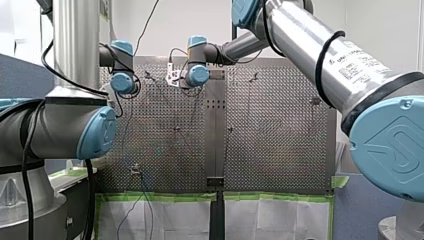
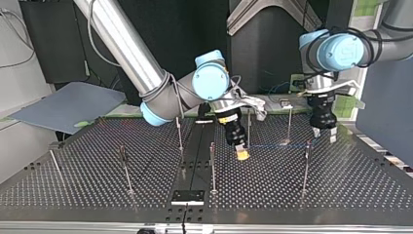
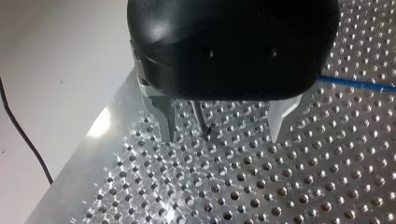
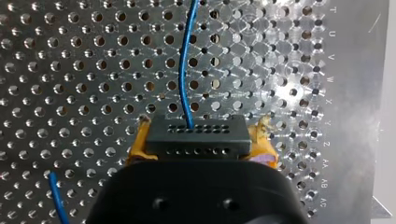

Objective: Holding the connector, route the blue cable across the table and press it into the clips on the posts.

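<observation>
The front camera is sitting behind and above the left arm (image 1: pixel 75 125) and right arm (image 1: pixel 320 50), looking far across the table (image 1: pixel 280 150). The top camera is facing them, low, from the opposite edge. Each wrist camera is hovering close over the table, both catching the cable (image 3: pixel 355 84) also showing in the top view.

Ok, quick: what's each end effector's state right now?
Left end effector: open, gripping nothing.
Right end effector: closed on the black rectangular plastic connector of the blue cable.
</observation>
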Available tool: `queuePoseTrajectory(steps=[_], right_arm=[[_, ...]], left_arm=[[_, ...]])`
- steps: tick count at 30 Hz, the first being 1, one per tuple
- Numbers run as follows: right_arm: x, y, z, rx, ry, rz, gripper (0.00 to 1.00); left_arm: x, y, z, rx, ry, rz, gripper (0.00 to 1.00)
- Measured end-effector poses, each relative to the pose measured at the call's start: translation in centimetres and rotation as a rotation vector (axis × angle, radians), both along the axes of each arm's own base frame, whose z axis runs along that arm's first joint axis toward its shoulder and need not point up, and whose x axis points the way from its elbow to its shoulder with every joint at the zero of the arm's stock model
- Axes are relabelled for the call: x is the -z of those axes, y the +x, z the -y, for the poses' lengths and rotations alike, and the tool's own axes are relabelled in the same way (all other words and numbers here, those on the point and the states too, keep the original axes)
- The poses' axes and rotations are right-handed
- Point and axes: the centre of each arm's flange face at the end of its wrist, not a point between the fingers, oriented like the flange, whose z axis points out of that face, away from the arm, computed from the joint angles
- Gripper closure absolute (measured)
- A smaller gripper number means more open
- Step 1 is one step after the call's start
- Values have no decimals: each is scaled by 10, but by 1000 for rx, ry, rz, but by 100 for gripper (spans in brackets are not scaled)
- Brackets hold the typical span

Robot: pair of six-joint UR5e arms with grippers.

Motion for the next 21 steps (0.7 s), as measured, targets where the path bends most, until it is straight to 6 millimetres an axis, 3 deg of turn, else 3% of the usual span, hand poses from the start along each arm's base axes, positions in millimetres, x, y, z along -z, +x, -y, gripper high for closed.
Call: queuePoseTrajectory(steps=[14,21], right_arm=[[2,-1,3,3,3,-6,100],[3,-2,4,6,4,-7,100]], left_arm=[[-33,-36,26,78,1,73,2],[-35,-47,37,99,10,62,2]])
